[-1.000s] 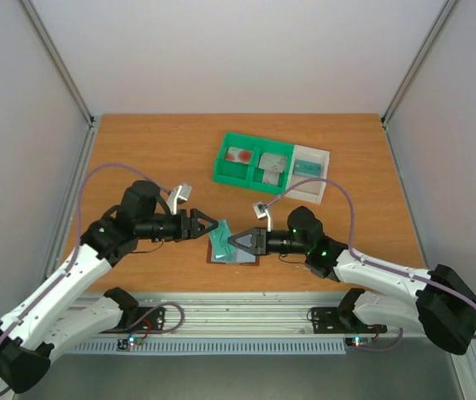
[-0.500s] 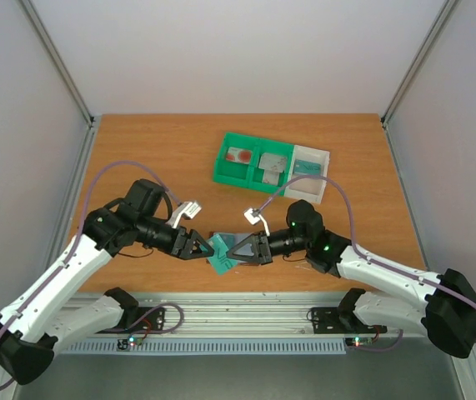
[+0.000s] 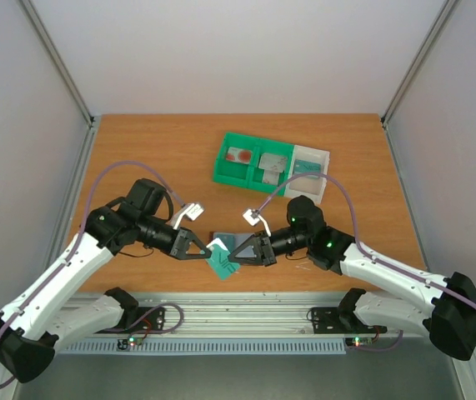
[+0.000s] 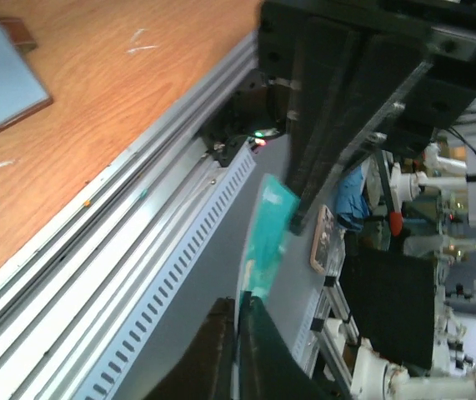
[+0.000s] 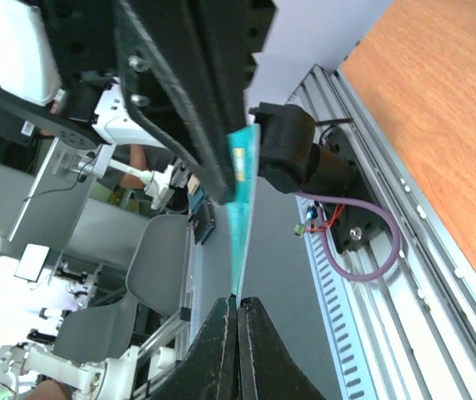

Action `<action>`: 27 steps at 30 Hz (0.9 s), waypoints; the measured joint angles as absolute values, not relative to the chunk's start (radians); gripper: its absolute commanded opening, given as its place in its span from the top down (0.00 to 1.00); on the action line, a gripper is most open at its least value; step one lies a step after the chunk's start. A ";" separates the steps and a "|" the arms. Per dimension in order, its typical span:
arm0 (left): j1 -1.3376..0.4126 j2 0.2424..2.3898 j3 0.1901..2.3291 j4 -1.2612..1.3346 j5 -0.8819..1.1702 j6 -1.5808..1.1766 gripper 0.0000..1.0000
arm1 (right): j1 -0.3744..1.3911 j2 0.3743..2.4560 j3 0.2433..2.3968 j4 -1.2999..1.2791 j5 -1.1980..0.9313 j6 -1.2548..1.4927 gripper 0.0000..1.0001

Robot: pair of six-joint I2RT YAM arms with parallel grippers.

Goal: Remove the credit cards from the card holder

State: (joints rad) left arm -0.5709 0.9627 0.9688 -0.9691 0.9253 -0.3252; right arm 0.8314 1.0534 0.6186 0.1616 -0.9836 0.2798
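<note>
so the big change: a second ago the left claw [image 4: 239,312] was spread and just hovering by the card holder [image 4: 0,75], and now it's pressed together on one end of the teal card [image 4: 267,225]. the right claw [image 5: 238,308] was already pinching that card's other end and hasn't let go. right now both claws have the same card, strung between them in the air over the near edge of the surface [image 3: 137,158], middle of the scene.

both arms have also slid toward the near side compared with a moment ago. the card holder didn't come along: it's lying open on the surface just beyond the claws, pale inside facing up.

my read is that this card is properly out of the holder and it's being passed from right to left. can't tell from here whether more cards are tucked in the pockets, so i'd guess the job isn't finished.
</note>
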 measured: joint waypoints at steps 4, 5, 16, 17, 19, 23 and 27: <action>-0.571 0.968 0.969 -0.965 0.965 -0.337 1.00 | 0.829 1.053 0.621 0.107 -0.971 0.270 0.86; -0.571 0.969 0.969 -0.956 0.970 -0.344 1.00 | 0.830 1.052 0.625 0.094 -0.957 0.268 0.84; -0.571 0.925 0.888 -0.642 0.901 -0.588 1.00 | 0.831 0.993 0.636 0.106 -0.677 0.423 0.46; -0.571 0.921 0.876 -0.611 0.885 -0.617 1.00 | 0.831 0.985 0.633 0.126 -0.660 0.445 0.46; -0.571 0.913 0.856 -0.549 0.853 -0.675 1.00 | 0.831 0.971 0.624 0.175 -0.620 0.492 0.47; -0.571 0.903 0.818 -0.421 0.798 -0.782 1.00 | 0.831 0.958 0.602 0.254 -0.555 0.569 0.55; -0.572 0.887 0.759 -0.278 0.751 -0.890 1.00 | 0.830 0.952 0.577 0.301 -0.512 0.630 0.63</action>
State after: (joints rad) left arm -0.5720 0.8871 0.7593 -0.2783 0.7513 -0.8898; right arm 0.8303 0.9524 0.5770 0.3008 -0.5121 0.6300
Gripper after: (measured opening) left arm 0.015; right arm 0.419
